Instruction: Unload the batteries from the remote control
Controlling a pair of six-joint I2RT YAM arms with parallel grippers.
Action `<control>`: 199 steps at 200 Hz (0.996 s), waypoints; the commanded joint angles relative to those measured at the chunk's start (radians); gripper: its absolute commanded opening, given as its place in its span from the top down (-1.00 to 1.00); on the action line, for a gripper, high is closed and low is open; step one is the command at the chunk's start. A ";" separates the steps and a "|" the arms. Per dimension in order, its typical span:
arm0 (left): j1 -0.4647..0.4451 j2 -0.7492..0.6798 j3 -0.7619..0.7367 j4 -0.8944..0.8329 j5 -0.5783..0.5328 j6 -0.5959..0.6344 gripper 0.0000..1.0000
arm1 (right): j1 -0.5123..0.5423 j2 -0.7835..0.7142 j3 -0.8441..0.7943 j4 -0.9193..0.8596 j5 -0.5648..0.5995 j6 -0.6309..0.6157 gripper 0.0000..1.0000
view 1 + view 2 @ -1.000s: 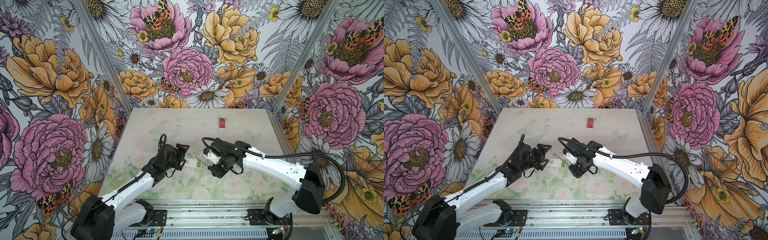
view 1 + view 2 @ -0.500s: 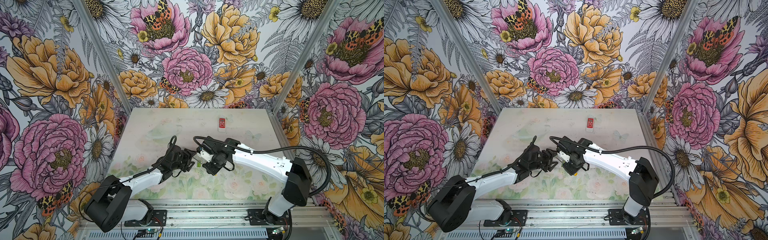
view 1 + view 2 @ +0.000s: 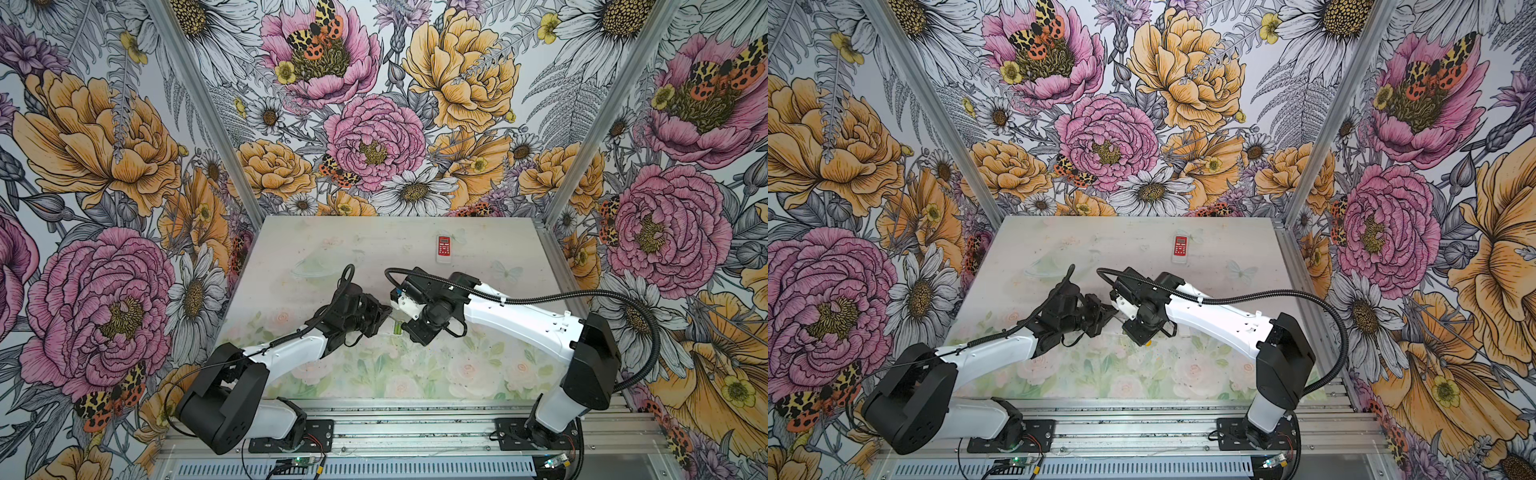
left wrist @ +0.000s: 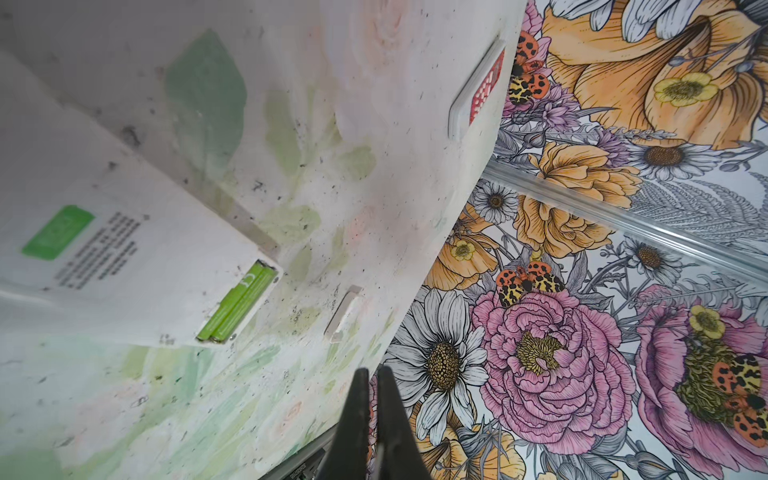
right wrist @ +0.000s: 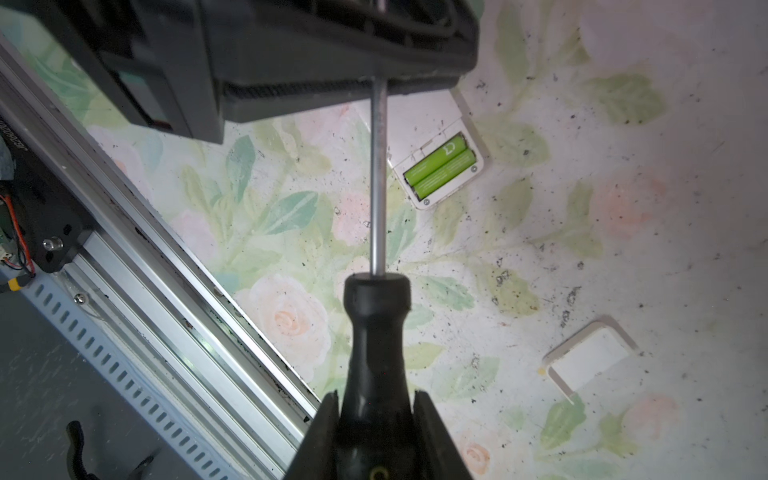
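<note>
- left gripper (image 4: 373, 376) hanging pinched together, gripping screwdriver shaft
- right gripper (image 5: 375, 398) clamping screwdriver (image 5: 376, 324) handle
- two green batteries (image 5: 440, 168) sitting in white remote (image 4: 124, 257) open bay, cover (image 5: 590, 357) lying apart

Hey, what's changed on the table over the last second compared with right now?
The left gripper slid right toward the right gripper and closed from open onto the screwdriver's shaft. The right gripper shifted a little left, narrowing the gap between them. Unchanged: the right gripper's hold on the screwdriver, the two green batteries in the white remote, the loose cover and the red remote.
</note>
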 commanded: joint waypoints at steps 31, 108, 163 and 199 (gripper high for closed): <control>0.032 -0.050 -0.059 0.239 0.069 -0.186 1.00 | -0.082 -0.229 -0.097 0.226 -0.057 0.124 -0.11; -0.034 0.086 -0.128 0.788 -0.024 -0.609 1.00 | -0.257 -0.614 -0.524 0.919 -0.279 0.318 -0.29; -0.079 0.136 -0.081 0.789 -0.041 -0.639 1.00 | -0.253 -0.587 -0.524 0.893 -0.289 0.286 -0.28; -0.074 0.125 -0.076 0.767 -0.047 -0.634 1.00 | -0.243 -0.585 -0.520 0.850 -0.251 0.274 -0.27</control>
